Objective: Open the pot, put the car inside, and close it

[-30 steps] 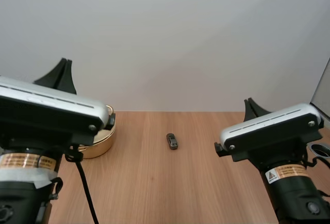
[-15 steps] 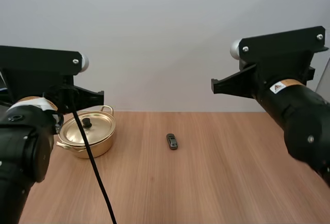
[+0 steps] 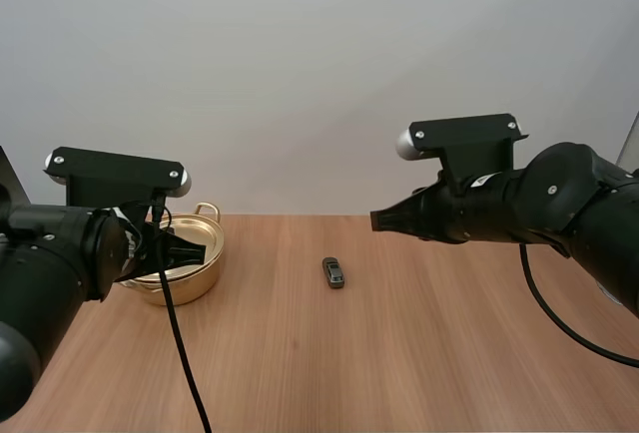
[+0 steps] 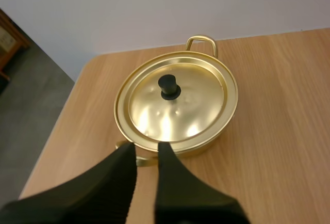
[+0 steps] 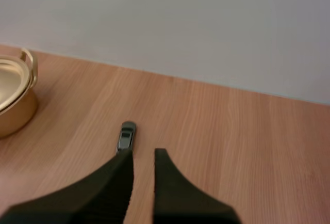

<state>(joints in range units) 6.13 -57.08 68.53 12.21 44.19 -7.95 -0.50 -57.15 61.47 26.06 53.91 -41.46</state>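
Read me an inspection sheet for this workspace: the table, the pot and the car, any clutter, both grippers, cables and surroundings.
surface: light wooden table, flat, with visible grain.
job's things: round gold metal pot with loop handles, its gold lid on, black knob on top; small dark toy car lying on the table, apart from the pot.
clutter: nothing seen.
grippers: left gripper open, aimed at the pot's near handle, holding nothing; right gripper open, aimed at the car, not touching it.
cables: a black cable hanging from each arm, the left one in front of the pot.
surroundings: plain pale wall behind the table.
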